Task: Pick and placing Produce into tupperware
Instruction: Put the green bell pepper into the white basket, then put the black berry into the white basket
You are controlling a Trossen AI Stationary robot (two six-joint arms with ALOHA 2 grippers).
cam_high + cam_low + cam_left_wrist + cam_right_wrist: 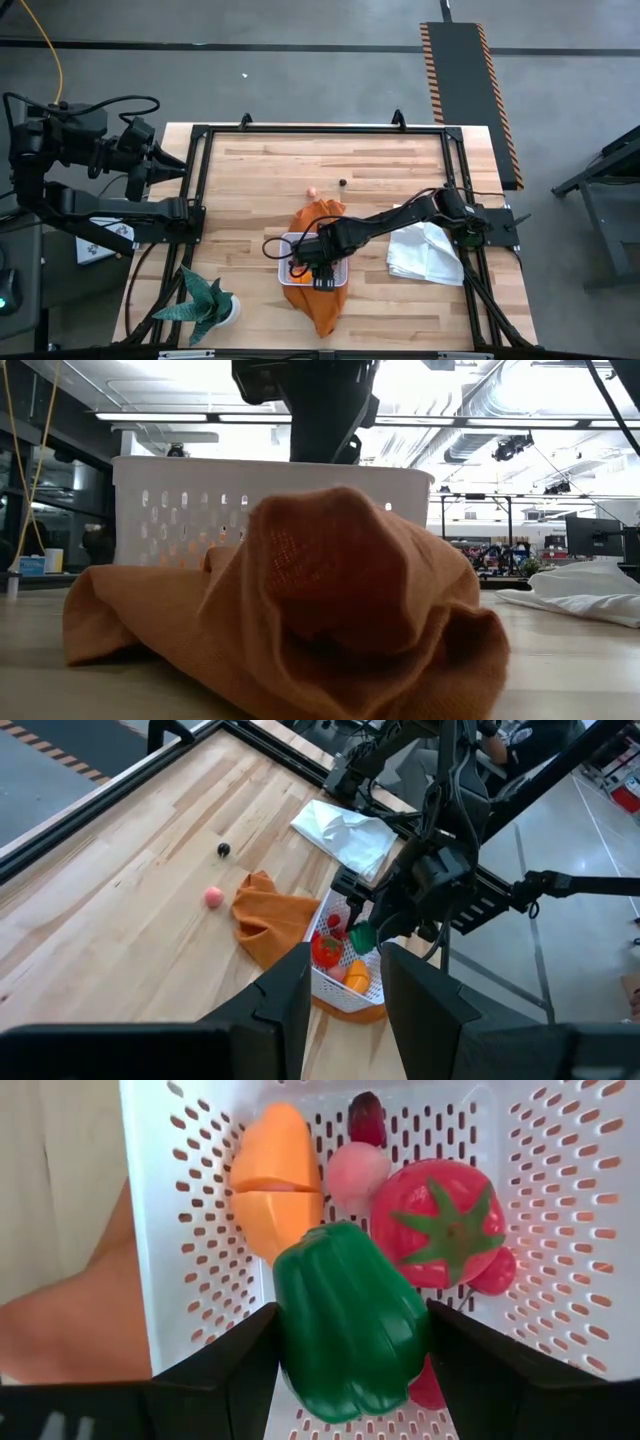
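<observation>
The white perforated tupperware (pixel 289 243) sits on an orange cloth (pixel 320 212) near the table's front middle. In the right wrist view it (pixel 160 1230) holds an orange piece (pixel 275 1175), a pink piece (pixel 355 1175), a red tomato (pixel 450 1220) and a dark piece (pixel 367 1115). My right gripper (pixel 352 1370) is shut on a green pepper (pixel 345 1320) above the tupperware. A pink piece (pixel 313 191) and a small dark piece (pixel 342 183) lie on the table farther back. My left gripper (pixel 345 1010) is only slightly open and waits beyond the table's left edge (pixel 175 165). My right gripper pinches the green pepper by two opposite sides (pixel 290 1330) between its two fingers. The fingers come from above, pointing down. The pepper is lifted clear, above the pieces in the tupperware; it also shows in the left wrist view (pixel 362 935) over the tupperware's rim.
A white cloth (pixel 425 250) lies on the right of the table, beside the right arm's base. A green spiky potted plant (pixel 205 300) stands at the front left corner. A black frame (pixel 320 128) runs around the table top. In the low view the orange cloth (pixel 330 610) hides the lower right part of the tupperware (pixel 180 500).
</observation>
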